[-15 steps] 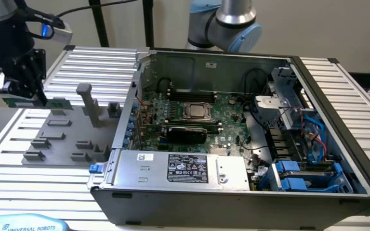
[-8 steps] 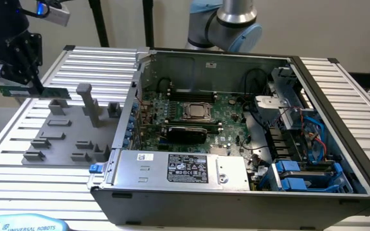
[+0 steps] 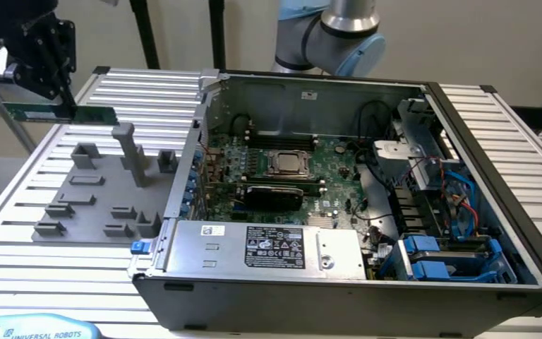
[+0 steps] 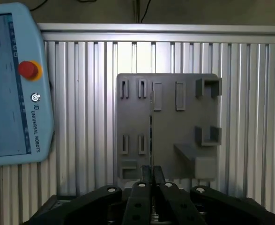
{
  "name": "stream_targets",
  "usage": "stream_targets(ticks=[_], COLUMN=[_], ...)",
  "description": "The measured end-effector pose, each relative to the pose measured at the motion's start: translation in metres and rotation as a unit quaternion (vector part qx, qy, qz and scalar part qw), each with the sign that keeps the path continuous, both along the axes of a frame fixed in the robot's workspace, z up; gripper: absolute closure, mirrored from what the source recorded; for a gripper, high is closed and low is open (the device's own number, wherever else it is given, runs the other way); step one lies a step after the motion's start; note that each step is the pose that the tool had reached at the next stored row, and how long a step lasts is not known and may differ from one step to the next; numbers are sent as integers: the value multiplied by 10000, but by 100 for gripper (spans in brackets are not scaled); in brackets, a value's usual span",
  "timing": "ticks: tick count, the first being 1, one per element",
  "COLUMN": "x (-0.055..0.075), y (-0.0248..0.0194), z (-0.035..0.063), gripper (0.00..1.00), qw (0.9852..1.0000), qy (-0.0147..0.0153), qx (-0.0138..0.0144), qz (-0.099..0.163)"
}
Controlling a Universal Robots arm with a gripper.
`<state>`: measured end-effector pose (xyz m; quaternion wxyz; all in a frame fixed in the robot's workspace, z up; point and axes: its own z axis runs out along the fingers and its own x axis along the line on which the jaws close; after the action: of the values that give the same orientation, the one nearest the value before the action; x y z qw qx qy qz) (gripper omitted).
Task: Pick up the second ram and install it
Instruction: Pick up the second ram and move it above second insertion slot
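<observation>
second ram [image 3: 94, 114]: green | pincer [image 3: 65, 103]: black | fixture tray [image 4: 167, 126]: grey | table [image 4: 81, 117]: ribbed, seemingly silver

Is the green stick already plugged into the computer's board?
No, the tool grips the green stick in the air over the grey fixture, outside the open computer case.

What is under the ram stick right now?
The ram stick, held in the jaws, hangs over the gray slotted fixture plate on the ribbed aluminium table. The narrow strip of plate directly beneath the stick is covered by it.
</observation>
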<state>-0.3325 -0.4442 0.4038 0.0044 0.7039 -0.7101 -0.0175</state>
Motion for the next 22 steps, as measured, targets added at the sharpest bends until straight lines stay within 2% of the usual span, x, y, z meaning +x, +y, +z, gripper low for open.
stream_targets(ticks=[4, 7, 12, 18, 22], x=[180, 316, 545, 818, 1002], y=[0, 0, 0, 0, 8], z=[160, 233, 247, 248, 240], gripper=[87, 87, 87, 87, 87], qw=[10000, 10000, 10000, 9999, 9998], qy=[0, 0, 0, 0, 1], qx=[19, 27, 55, 149, 173], qz=[0, 0, 0, 1, 1])
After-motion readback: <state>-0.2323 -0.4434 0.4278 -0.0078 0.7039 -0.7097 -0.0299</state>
